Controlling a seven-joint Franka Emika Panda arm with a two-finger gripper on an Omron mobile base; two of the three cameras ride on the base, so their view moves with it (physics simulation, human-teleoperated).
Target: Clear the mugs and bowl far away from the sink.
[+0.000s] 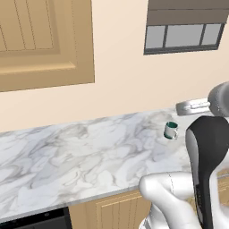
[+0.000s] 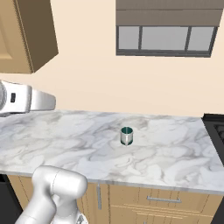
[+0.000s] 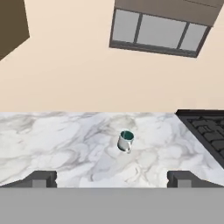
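One mug [image 1: 171,130] stands upright on the marble counter [image 1: 80,156], alone near its middle. It is small and pale grey with a teal inside [image 2: 126,136]. In the hand view the mug [image 3: 125,141] lies ahead of and above my gripper [image 3: 111,179], well apart from it. The two fingertips [image 3: 41,178] are spread wide, the gripper is open, and nothing is between them. The bowl and the sink are out of view.
A dark stove top [image 2: 216,127] adjoins the counter at its right end. Wooden wall cabinets [image 1: 44,40] hang above the left part and a window [image 2: 164,37] is set in the back wall. Drawers and doors [image 2: 153,201] run below the counter's front edge.
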